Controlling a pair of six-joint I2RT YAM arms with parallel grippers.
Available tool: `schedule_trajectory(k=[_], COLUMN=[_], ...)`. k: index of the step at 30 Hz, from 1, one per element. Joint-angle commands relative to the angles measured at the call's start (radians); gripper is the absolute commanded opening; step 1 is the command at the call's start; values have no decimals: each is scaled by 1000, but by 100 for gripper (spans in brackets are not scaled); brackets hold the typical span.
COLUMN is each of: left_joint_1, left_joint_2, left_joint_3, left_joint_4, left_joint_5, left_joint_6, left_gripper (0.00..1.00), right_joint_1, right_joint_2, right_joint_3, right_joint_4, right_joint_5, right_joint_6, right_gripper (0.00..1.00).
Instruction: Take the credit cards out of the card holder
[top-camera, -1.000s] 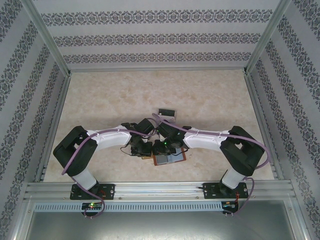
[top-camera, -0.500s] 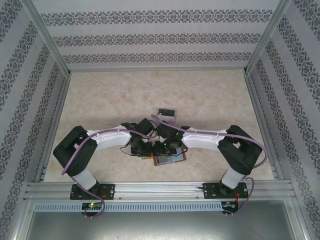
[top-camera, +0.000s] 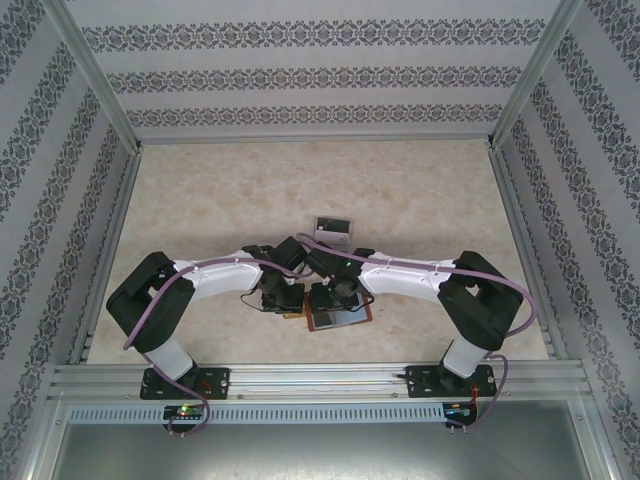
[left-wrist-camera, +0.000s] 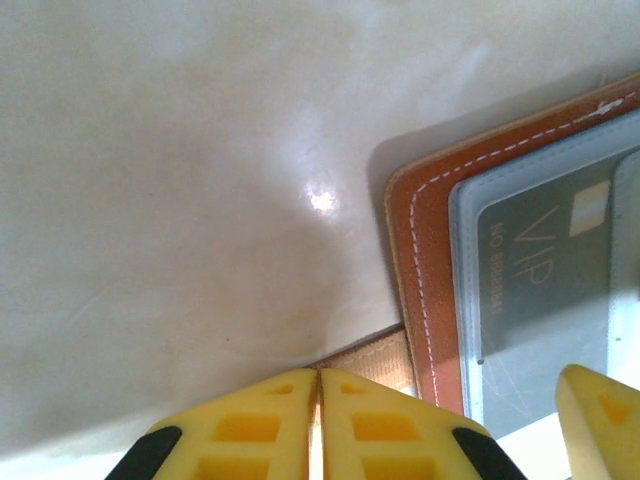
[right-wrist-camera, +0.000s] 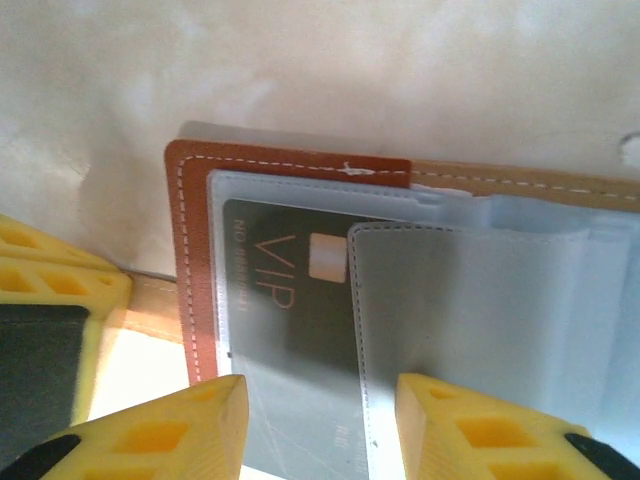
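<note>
Looking down from the top external camera, both arms bend inward and meet over the card holder (top-camera: 347, 320), which lies open on the table (top-camera: 220, 200) close to the near edge. The left gripper (top-camera: 283, 298) sits at its left side and the right gripper (top-camera: 333, 296) over its upper edge. A grey box-like object with a dark top lies by itself farther back, well apart from the holder.

From the left wrist, the left gripper's fingers (left-wrist-camera: 270, 440) are nearly closed but not quite shut. The holder's tan side tab (left-wrist-camera: 375, 358) runs under their tips; I cannot tell whether it is pinched or merely pinned. Beside them the brown stitched cover frames a VIP card (left-wrist-camera: 545, 260), still tucked behind its clear pocket.

From the right wrist, the right gripper (right-wrist-camera: 320, 425) hangs over the holder's inner face with its jaws apart and nothing between them, one finger on either side of a strip of the clear pocket (right-wrist-camera: 470, 300). The VIP card shows through that plastic, lying fully inside.

At least this card remains to be drawn out; whether more sit beneath the overlapping sleeves cannot be made out.
</note>
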Motion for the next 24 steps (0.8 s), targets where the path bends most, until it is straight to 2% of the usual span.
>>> schedule_trajectory(k=[1, 24], left_joint_1=[-10, -11], left_joint_2=[27, 43], left_joint_3=[-24, -2], left_joint_4=[0, -9], left_joint_5=[11, 18], left_joint_6=[8, 14], left_gripper=[13, 13], right_joint_1=[25, 34], right_joint_2=[28, -1], right_joint_3=[28, 71], right_joint_4=[-116, -271], right_joint_5=[91, 232], right_joint_6=[-31, -64], right_gripper=[46, 52])
